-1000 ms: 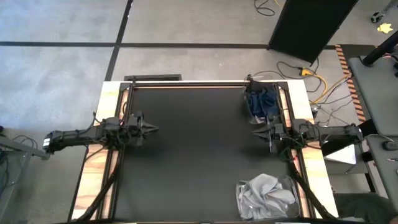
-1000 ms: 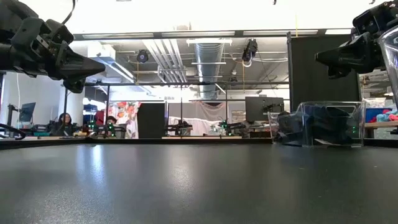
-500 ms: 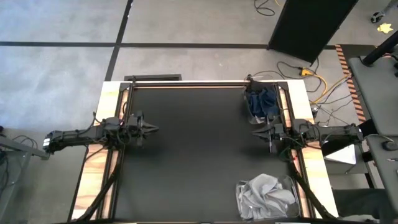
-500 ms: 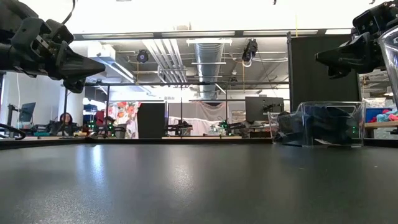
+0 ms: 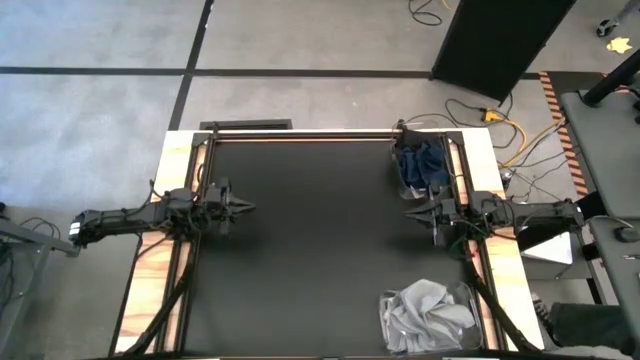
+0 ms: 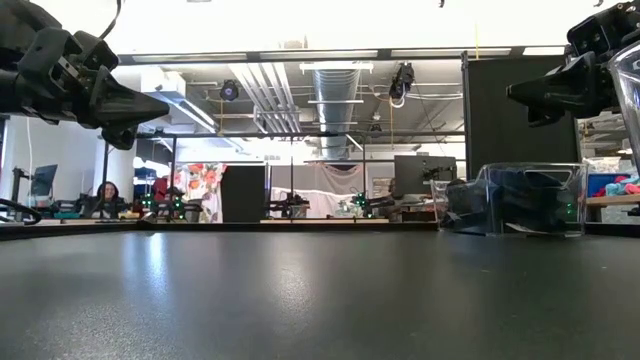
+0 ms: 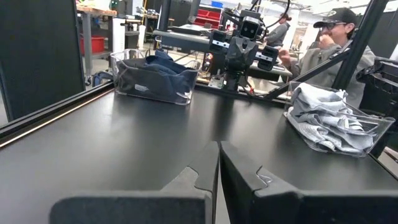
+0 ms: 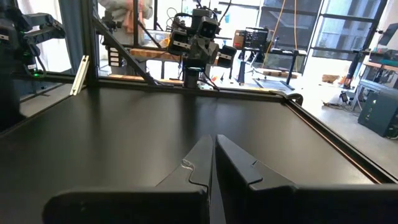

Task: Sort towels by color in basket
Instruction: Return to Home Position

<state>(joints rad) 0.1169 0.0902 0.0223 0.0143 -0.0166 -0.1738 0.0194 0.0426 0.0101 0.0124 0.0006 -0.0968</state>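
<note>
grey towels (image 5: 428, 312), seemingly navy towels (image 5: 420, 165) binned; left end effector (image 5: 247, 207), right end effector (image 5: 409, 213) clenched.

grey towels (image 5: 425, 310) crumpled, near bin (image 7: 372, 142); navy towels (image 5: 421, 166) heaped, far bin (image 7: 128, 81)

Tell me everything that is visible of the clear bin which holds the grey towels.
The clear bin is a low box of thin transparent plastic, standing upright on the black table, on its right side, at the bottom of the high view. Crumpled light grey towels fill it and rise above its rim. Nothing else touches it.
</note>
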